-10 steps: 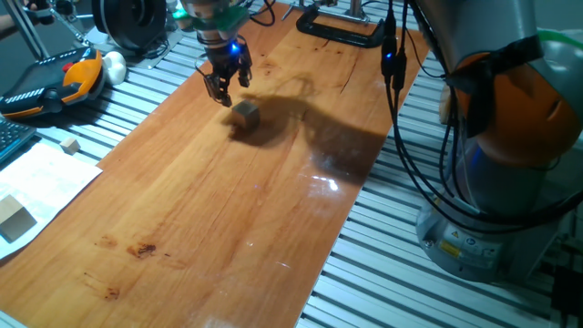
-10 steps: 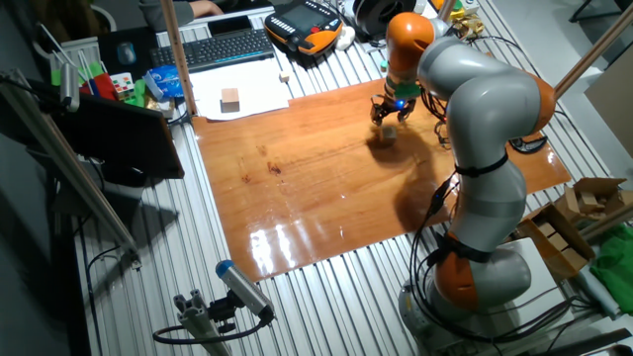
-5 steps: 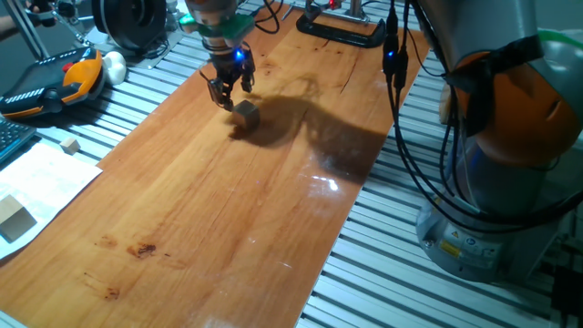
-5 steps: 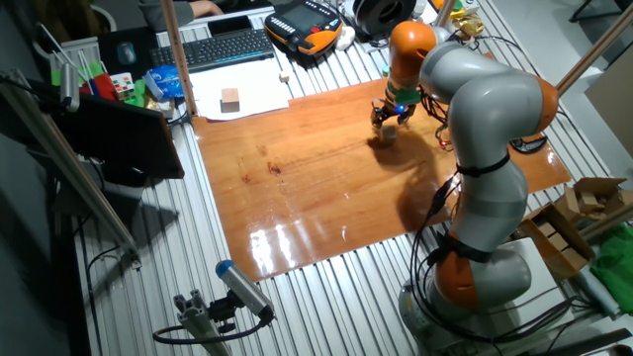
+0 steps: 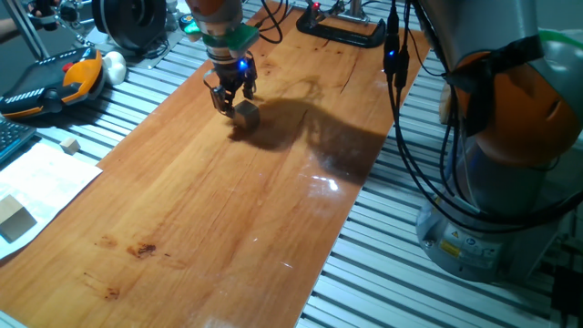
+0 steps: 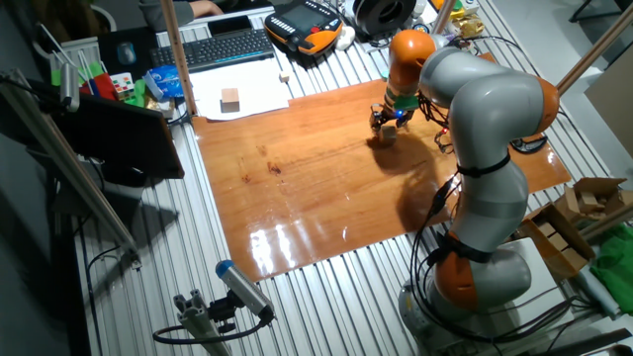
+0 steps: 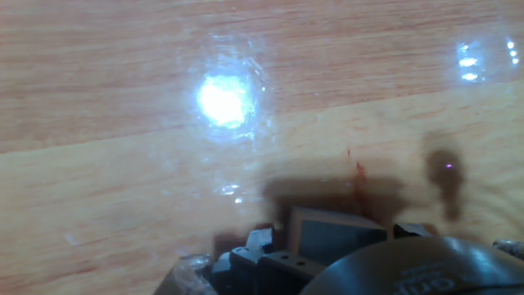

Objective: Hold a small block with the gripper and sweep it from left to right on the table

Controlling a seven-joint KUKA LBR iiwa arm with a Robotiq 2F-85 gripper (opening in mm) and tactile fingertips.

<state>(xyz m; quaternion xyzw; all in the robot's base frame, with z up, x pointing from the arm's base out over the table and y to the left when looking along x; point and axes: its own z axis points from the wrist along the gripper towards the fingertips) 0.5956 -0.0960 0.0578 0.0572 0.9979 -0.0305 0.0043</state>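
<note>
The surface (image 5: 228, 200) is a long glossy reddish-brown board with dark knots, laid on ribbed grey slats (image 5: 401, 273). Near its far end sits the block (image 5: 245, 113) — a small plain wooden cube. The black gripper (image 5: 230, 98) hangs just over it, fingers spread wide — the block between them in the hand view, not clamped.

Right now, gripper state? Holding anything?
Gripper: jaws open, down around the small block on the table; not yet closed on it.
</note>
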